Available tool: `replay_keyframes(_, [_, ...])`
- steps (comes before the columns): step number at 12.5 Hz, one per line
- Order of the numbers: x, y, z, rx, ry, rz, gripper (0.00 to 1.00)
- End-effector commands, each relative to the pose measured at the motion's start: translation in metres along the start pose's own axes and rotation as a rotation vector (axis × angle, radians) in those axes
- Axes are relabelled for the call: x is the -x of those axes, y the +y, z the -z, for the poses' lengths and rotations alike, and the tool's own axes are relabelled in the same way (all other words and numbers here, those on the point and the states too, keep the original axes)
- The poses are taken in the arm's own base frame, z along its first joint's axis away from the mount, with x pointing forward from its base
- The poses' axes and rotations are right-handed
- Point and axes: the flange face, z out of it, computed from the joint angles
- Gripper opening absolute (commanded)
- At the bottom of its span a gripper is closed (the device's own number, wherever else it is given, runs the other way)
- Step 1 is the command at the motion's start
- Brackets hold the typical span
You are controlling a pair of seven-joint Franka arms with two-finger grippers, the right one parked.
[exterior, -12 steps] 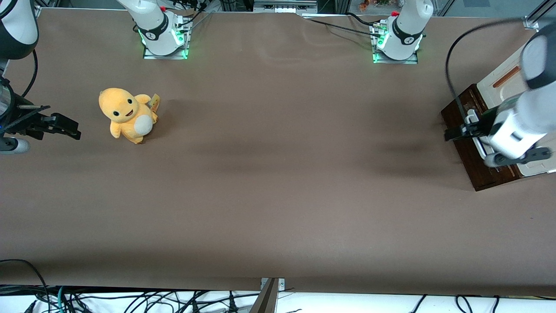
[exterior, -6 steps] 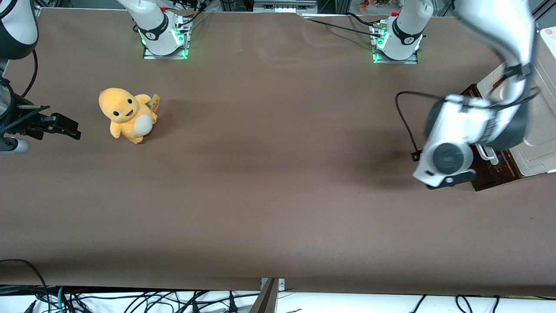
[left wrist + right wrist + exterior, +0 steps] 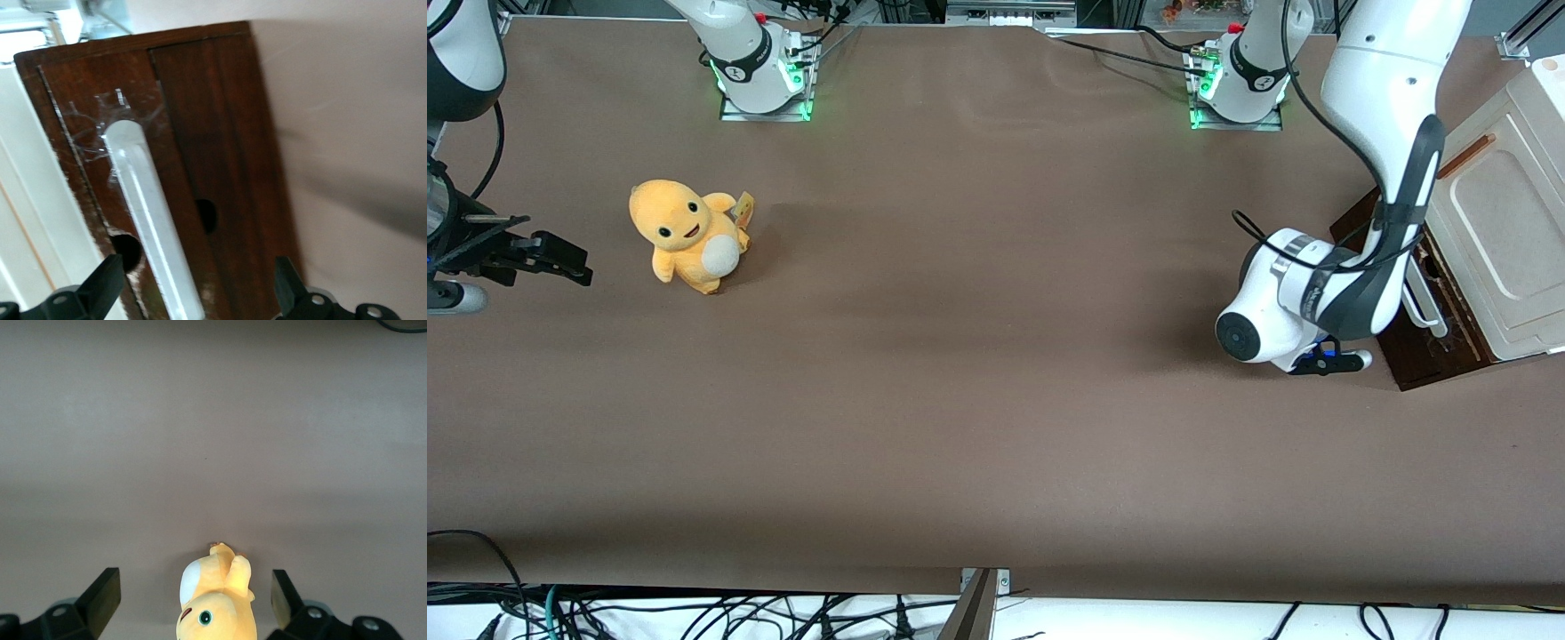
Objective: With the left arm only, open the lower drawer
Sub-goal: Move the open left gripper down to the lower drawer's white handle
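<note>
hand [image 3: 197, 293] spread wide, facing the lower drawer [image 3: 220, 167]; grip its stiff, smooth white bar handle [image 3: 153, 220] mid-length.

Your left arm's gripper [image 3: 200, 293], fingers [image 3: 103, 287] spread, sits in front of lower drawer [image 3: 200, 167], straddling handle [image 3: 153, 220]. Cabinet [image 3: 1485, 231] at working arm's end of table [image 3: 960, 400]; plush toy [image 3: 689, 233] toward parked arm's end.

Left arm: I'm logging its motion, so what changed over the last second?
The left arm swung off the cabinet's top and lowered its wrist in front of the drawer fronts; its gripper now faces the white bar handle, jaws open, holding nothing. The lower drawer looks shut. The plush toy stayed put.
</note>
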Motion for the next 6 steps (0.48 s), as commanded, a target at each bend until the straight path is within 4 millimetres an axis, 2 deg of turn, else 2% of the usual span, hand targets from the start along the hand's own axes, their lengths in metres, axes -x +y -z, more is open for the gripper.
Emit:
replay_keyframes(1, [-0.006,-0.002,-0.02,-0.08,-0.014,0.0,1.0])
replay_keyframes(5, [-0.016,-0.005,-0.046,-0.103,-0.039,-0.005,1.0])
replay_keyframes(6, [-0.017,-0.002,-0.049,-0.107,-0.043,-0.009,0.93])
